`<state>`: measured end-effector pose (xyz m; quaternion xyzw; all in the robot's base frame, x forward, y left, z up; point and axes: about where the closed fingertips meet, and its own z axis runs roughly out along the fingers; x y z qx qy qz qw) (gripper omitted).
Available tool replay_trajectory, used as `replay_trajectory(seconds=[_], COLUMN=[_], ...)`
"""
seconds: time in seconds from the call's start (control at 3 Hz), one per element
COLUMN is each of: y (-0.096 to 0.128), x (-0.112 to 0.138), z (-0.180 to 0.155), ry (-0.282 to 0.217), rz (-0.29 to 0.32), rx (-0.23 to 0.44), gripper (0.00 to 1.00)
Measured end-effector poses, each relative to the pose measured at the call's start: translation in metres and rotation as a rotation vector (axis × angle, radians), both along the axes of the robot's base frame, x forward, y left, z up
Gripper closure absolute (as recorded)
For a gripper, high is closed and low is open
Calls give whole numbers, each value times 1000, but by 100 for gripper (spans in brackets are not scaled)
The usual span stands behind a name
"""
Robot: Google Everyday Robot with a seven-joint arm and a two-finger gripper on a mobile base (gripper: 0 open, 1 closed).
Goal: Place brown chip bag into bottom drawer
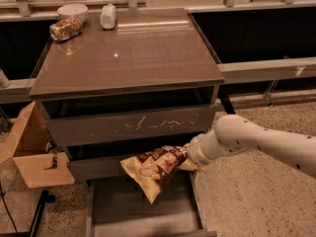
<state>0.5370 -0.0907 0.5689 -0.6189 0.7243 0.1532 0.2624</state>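
Roughly the first half of the job looks done: the bag (153, 169) is off any surface and the bottom drawer (133, 214) stands pulled out, ready to take it. The gripper (190, 157) sits at the right front of the cabinet (128, 58), level with the middle drawer (94, 167), clenched on the bag's right end. The bag hangs out to the left from that hold, tilted, with its far corner drooping toward the open tray but not touching it. It is above the drawer's back part, in front of the middle drawer's face.

What is left, by the look of it, is to bring the bag down into the tray and let go; the bag is not yet inside, and the drawer would stay open unless closing is wanted too.

As for containers, the part of the bottom drawer's floor that shows is bare. The scratched top drawer (133, 126) and the middle one are closed or nearly so, and their insides cannot be seen. On the cabinet's far left corner are a bowl (72, 11), a jar (65, 28) lying on its side with something brownish in it, and a white packet (107, 16); the bowl's contents cannot be told. A cardboard box (34, 157) stands open left of the cabinet, its inside hidden
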Motion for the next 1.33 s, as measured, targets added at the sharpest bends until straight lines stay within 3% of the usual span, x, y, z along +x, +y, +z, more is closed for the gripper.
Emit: replay_trajectory(seconds=[1.0,1.33], y=[14,14], x=[2,2], z=[-121,-121], ry=[50,50], rz=[-8,-8], rx=[37,37], gripper=[100,100])
